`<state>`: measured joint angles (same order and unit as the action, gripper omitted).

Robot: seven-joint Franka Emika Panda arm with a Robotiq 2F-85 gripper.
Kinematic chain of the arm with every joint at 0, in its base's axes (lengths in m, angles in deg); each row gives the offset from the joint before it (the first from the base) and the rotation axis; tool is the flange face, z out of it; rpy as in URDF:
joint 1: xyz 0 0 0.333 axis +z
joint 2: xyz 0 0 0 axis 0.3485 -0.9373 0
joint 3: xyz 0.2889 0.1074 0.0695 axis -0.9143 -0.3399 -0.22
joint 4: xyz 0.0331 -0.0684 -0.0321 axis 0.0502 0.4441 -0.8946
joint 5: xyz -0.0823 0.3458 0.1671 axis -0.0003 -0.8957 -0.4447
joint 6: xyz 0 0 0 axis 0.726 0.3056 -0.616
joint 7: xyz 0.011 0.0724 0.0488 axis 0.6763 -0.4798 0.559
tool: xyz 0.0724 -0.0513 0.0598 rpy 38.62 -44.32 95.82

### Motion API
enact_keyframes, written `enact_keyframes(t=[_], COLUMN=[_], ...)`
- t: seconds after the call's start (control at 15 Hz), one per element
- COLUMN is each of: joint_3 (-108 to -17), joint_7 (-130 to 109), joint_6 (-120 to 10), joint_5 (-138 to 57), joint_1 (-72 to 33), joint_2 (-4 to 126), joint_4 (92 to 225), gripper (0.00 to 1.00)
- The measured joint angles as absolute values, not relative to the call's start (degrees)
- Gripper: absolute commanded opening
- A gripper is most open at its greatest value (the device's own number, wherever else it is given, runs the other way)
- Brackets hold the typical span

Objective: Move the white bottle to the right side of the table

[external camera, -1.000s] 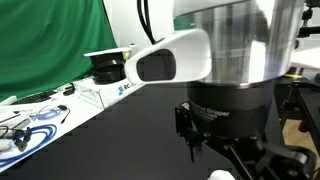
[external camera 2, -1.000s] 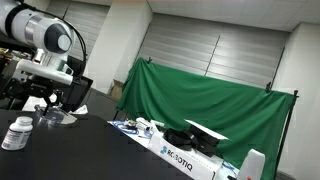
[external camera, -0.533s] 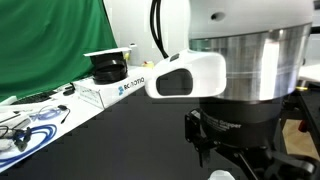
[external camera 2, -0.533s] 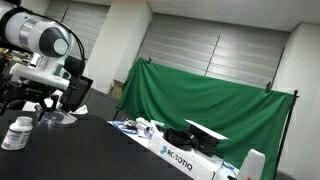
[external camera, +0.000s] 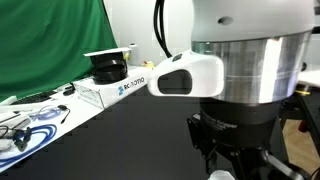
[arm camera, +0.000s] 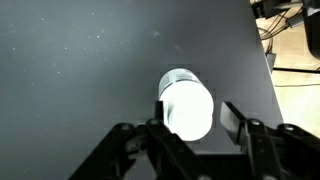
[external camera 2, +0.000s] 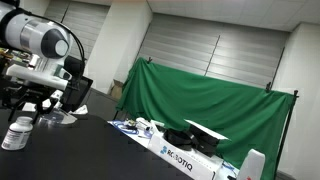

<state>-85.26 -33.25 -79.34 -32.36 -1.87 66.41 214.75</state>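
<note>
The white bottle [arm camera: 187, 103] stands upright on the black table [arm camera: 80, 60], seen from above in the wrist view. My gripper [arm camera: 194, 110] straddles it. The left finger [arm camera: 158, 112] lies against the bottle's side, while a dark gap shows between the right finger [arm camera: 230, 118] and the bottle. In an exterior view the bottle [external camera 2: 16, 135] stands near the table's near-left end, with the gripper [external camera 2: 22, 114] low over its cap. In an exterior view only a sliver of the bottle [external camera: 221, 176] shows at the bottom edge, under the arm's wide body.
A white box with blue lettering [external camera 2: 186, 157] lies along the table's far side, with black parts on top of it [external camera: 106, 68]. A green cloth [external camera 2: 205, 100] hangs behind. Cables [external camera: 25, 128] cover a white bench. The table's edge [arm camera: 266, 70] runs close on the bottle's right.
The arm has sunk lower over the bottle. The jaws have narrowed from wide open to close about the bottle's sides.
</note>
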Motion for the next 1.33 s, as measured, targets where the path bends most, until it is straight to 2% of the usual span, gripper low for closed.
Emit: enact_keyframes(t=[0.13, 0.67, 1.33], joint_3=[-83.6, -81.8, -75.6], joint_7=[-27.5, -22.2, -24.9], joint_6=[-80.0, -75.4, -66.9], joint_5=[-28.7, -27.5, -28.4], joint_1=[-0.4, -0.6, -10.8], joint_2=[66.7, 68.6, 84.3], joint_4=[214.9, 214.6, 219.3], gripper=[0.19, 0.19, 0.19])
